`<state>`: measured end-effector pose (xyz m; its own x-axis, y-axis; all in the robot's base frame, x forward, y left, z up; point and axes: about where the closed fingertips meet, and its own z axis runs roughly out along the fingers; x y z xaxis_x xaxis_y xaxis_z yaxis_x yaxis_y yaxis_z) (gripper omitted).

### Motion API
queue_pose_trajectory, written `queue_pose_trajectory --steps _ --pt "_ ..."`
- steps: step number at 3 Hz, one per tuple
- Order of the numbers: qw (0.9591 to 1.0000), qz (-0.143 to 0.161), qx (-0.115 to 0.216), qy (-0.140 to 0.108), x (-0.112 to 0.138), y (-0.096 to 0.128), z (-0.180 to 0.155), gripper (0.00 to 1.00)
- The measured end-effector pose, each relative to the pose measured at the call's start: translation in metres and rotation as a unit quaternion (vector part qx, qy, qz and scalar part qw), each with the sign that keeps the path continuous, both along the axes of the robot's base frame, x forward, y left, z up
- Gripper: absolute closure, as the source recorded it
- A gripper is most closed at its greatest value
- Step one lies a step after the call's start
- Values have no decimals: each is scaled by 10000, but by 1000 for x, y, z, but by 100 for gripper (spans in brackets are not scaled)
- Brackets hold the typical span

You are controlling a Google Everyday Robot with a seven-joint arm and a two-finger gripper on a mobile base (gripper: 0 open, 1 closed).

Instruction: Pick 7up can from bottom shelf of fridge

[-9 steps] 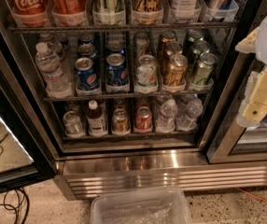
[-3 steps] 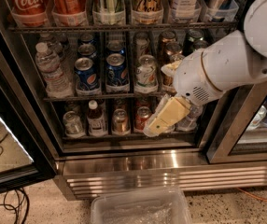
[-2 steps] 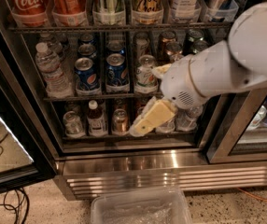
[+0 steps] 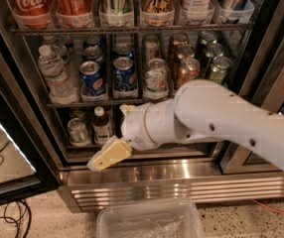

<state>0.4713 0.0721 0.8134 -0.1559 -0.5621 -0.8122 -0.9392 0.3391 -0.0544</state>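
Note:
The fridge (image 4: 157,182) stands with its door open, and its ribbed steel base is below. On the bottom shelf (image 4: 82,146), at the left, stands the 7up can (image 4: 77,131), pale silvery-grey, next to a small white-capped bottle (image 4: 101,125). My gripper (image 4: 107,155), pale yellow at its tip, hangs in front of the shelf's front edge, just right of and below the 7up can and apart from it. My white arm (image 4: 216,120) reaches in from the right and hides the rest of the bottom shelf.
Blue Pepsi cans (image 4: 90,78) and a water bottle (image 4: 55,76) stand on the rack above, and Coca-Cola cans (image 4: 25,1) on the top one. The open glass door (image 4: 3,148) is at the left, with cables (image 4: 3,222) on the floor. A clear plastic bin (image 4: 149,222) sits below the fridge.
My arm has swung in from the right and moved left and down across the bottom shelf. The gripper is now near the 7up can, and the arm covers the shelf's middle and right cans.

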Motion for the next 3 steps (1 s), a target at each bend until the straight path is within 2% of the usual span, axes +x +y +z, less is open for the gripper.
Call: queue_pose_trajectory --steps 1,2,3 --pt "9990 -161 405 -53 -6 38 -20 0" --pt "9976 -363 503 -310 7 46 -10 0" --pt "9976 -364 503 -310 7 45 -10 0"
